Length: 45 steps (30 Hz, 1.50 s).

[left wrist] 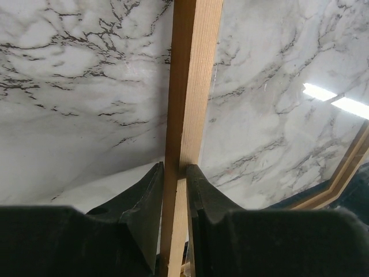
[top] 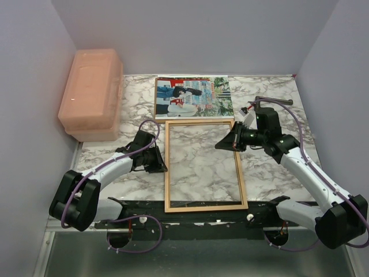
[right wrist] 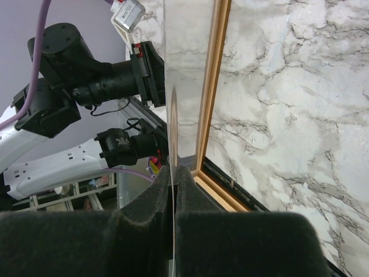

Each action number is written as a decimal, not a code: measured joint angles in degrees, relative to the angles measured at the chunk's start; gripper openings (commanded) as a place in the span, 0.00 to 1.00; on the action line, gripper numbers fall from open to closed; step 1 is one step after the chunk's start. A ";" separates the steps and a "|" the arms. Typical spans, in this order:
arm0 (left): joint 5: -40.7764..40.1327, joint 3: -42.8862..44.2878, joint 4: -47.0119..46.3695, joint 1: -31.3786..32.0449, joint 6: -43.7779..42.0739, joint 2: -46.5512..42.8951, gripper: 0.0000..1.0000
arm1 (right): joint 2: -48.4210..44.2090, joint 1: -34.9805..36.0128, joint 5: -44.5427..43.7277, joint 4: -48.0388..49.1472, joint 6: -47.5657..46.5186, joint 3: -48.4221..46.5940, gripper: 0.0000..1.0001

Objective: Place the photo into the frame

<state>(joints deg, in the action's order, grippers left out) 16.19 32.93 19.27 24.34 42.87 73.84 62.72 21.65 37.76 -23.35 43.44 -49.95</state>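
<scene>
The marble table [top: 259, 179] carries the frame [top: 199, 122] lying flat at centre, and the photo [top: 193, 97] lies just beyond it. The left gripper [left wrist: 174, 170] pinches 1 frame rail. The right gripper [right wrist: 173, 170] is clamped on a thin glossy sheet [right wrist: 184, 86] (edge-on, hard to identify).

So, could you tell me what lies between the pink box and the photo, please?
Only bare marble table: in the top view, nothing sits between the pink box and the photo.
</scene>
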 measured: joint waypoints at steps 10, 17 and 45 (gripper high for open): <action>0.09 0.02 -0.04 0.00 0.00 0.00 0.23 | 0.39 0.00 0.17 0.61 -0.22 0.48 0.00; 0.09 0.02 -0.07 0.00 0.00 0.00 0.22 | 0.39 0.00 0.15 0.63 -0.39 0.87 0.00; 0.15 -0.07 -0.26 0.00 -0.04 0.00 0.21 | -3.15 -0.37 1.53 4.81 3.19 5.07 0.00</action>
<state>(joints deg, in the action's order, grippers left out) 16.34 32.86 19.00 24.34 42.83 73.84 59.57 21.28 39.29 -18.55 46.63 -44.88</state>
